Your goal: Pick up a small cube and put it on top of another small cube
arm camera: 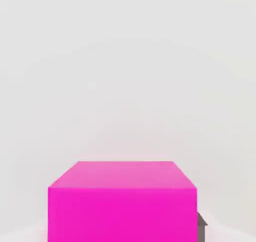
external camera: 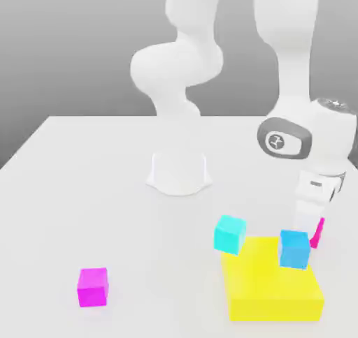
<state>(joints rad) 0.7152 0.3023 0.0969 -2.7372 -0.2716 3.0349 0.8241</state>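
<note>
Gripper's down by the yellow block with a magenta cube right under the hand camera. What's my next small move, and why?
Probably ease the gripper a little lower and centre it over the magenta cube before closing. The exterior view shows that cube mostly hidden behind the gripper's finger, so approach carefully.

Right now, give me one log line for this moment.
phase: grasp | pincer: low at magenta cube behind blue cube | other magenta cube: untouched | stack: not yet done

White robot arm (external camera: 183,71) on a round base (external camera: 178,172)
Smooth, rounded white segments; the wrist (external camera: 308,135) has a grey oval ring with a small dark mark.
</note>
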